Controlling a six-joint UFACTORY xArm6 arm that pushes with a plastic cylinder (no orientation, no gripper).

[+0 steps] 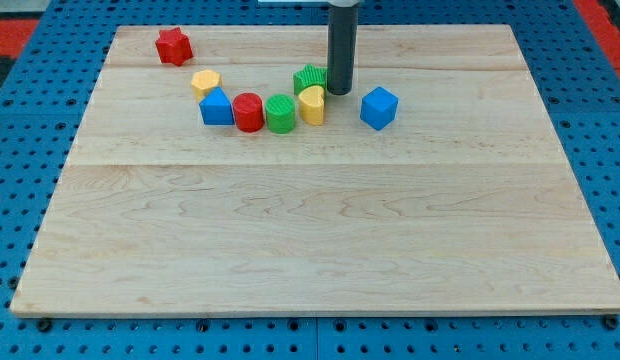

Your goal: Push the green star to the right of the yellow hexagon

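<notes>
my tip (338, 93) moving right beside the green star (309, 79), on its right

No gripper/hand on this rig, just the rod, so nothing to spread or pinch. Star sits near the board's (290, 250) top, touching a yellow heart-ish block (312, 104) below it. Yellow hexagon (205, 82) is well to the view's left, w/ blue triangle-ish block (217, 107), red cylinder (248, 111), green cylinder (280, 113) between. Blue cube (379, 107) to the right, red star (174, 45) top left.

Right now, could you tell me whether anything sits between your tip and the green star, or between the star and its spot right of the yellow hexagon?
Nothing visible separates my tip from the green star; the tip is at the star's right edge. The yellow hexagon lies toward the view's left, and the board between the two looks bare. The yellow block sits just below the star.
</notes>
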